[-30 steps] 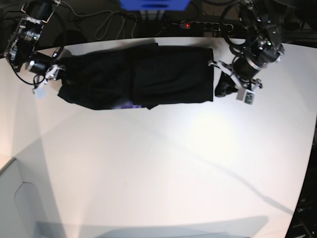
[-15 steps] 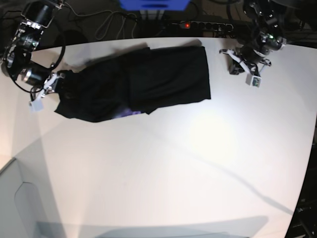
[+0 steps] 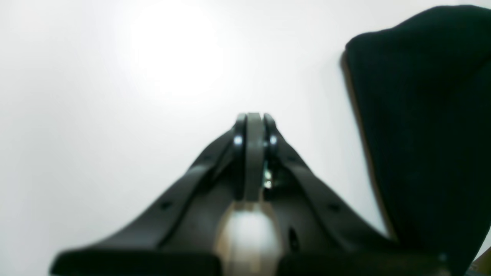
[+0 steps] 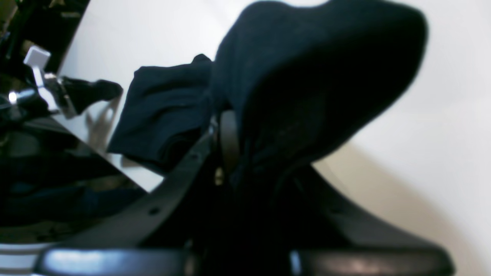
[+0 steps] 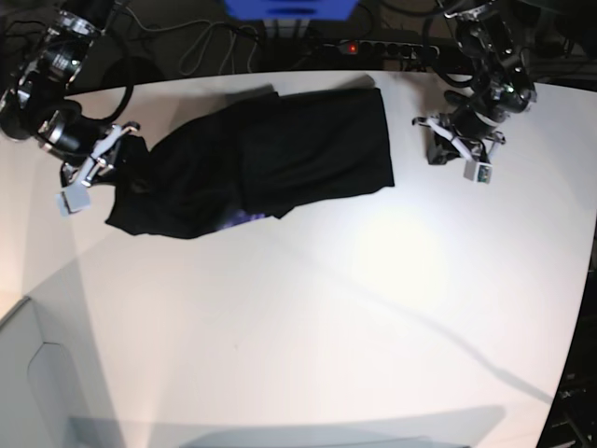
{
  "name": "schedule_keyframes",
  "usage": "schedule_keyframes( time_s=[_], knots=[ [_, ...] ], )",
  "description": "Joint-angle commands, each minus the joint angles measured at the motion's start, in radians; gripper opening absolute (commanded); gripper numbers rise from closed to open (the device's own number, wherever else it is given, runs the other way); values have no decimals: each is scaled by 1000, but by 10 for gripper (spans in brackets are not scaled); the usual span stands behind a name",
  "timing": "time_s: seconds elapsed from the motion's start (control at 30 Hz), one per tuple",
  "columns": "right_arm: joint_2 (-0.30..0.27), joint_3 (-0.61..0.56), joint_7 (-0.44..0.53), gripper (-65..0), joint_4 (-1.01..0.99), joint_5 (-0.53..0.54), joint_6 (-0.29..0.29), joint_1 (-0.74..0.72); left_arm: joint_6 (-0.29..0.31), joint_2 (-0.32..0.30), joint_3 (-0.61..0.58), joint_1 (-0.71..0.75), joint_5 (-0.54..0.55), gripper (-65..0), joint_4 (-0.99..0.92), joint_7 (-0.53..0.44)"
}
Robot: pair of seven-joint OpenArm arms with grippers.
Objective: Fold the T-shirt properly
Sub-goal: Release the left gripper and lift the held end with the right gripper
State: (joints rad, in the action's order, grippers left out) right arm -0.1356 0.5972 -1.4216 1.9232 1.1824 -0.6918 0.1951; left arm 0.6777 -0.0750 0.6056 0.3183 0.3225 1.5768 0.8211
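Observation:
The black T-shirt point(image 5: 280, 149) lies as a long folded band across the far part of the white table point(image 5: 308, 317). A purplish patch point(image 5: 244, 217) shows at its near edge. My right gripper point(image 5: 126, 157) is shut on the shirt's left end and holds it raised. In the right wrist view the fabric point(image 4: 307, 76) drapes over that gripper point(image 4: 230, 126). My left gripper point(image 5: 437, 149) is shut and empty, apart from the shirt's right edge. In the left wrist view its fingers point(image 3: 251, 130) are pressed together over bare table, with the shirt point(image 3: 422, 115) to the right.
A power strip point(image 5: 378, 47) with a red light, cables and a blue object point(image 5: 289, 7) lie behind the table's far edge. A pale grey box point(image 5: 37, 373) stands at the near left corner.
My left gripper has moved away from the shirt's right end and now hangs off to its right. My right gripper has lifted the shirt's left end higher.

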Motion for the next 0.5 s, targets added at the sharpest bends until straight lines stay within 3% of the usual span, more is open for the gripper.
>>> schedule_keyframes(
  time_s=[0.0,0.13,0.33,0.47],
  knots=[
    [-6,4,25,-650,38,32,-6,-6,-6,-3,-2,14,-64,-650,-8,73],
    [-5,-64,25,-650,77,32,-6,22,-6,-3,-3,14,-64,-650,-8,73],
    [-5,-231,25,-650,78,32,217,17,-2,-1,-3,15,-64,-650,-8,73],
    [-5,-354,38,-650,80,34,229,13,0,-3,-3,17,-64,-650,-8,73]
  ],
)
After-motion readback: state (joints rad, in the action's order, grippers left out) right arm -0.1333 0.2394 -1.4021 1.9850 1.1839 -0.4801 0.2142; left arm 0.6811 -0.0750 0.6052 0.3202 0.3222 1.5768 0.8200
